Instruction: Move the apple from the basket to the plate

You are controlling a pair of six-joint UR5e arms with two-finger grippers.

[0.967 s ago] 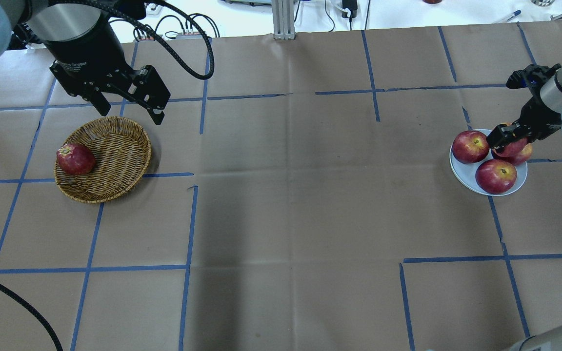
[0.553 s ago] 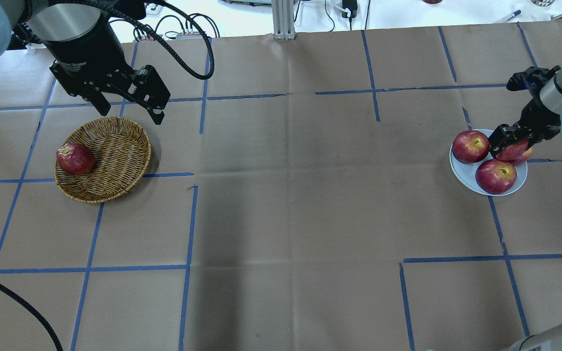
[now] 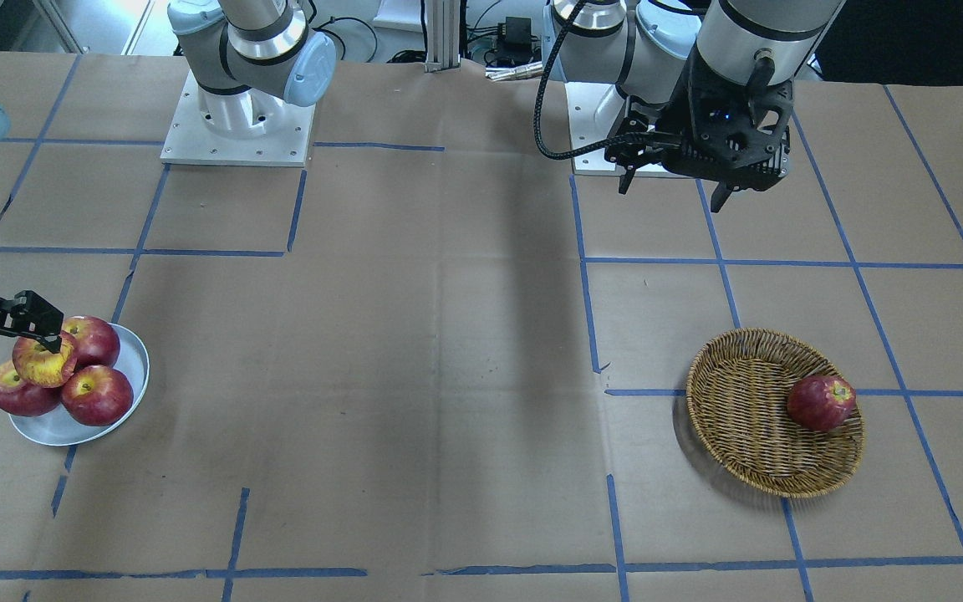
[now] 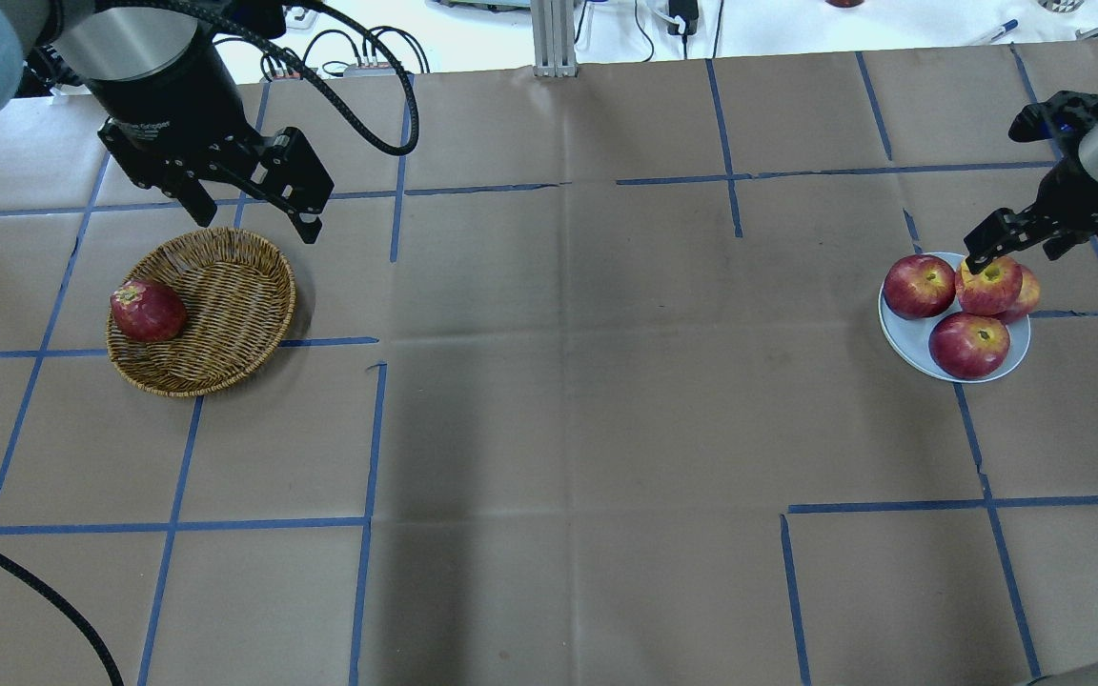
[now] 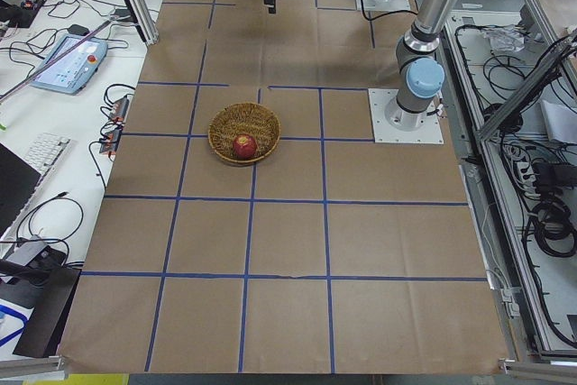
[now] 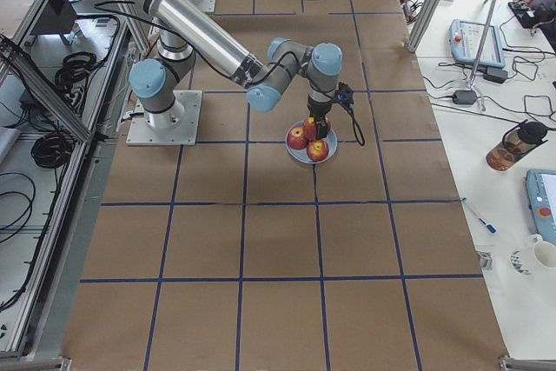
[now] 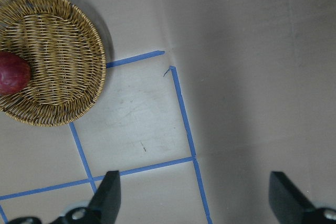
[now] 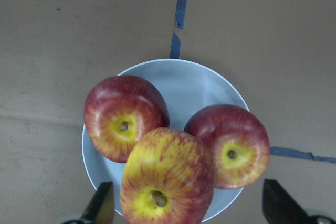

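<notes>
Yellow-streaked apple [image 8: 167, 177] sits stacked on the other apples [image 8: 123, 116] on the plate [image 8: 205, 85], probably unsteady. Right gripper [image 8: 190, 205] hovers over it, jaws wide, empty: lift straight up, no sideways brush. Far left, left gripper [image 7: 194, 184] also open and empty near the basket [image 7: 68, 40].

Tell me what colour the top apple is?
The round mottled apple is red with yellow streaks; right wrist view.

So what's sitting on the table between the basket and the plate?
Nothing sits there. In the overhead view, the stretch between the basket and the plate is just bare brown paper crossed by blue tape lines.
</notes>
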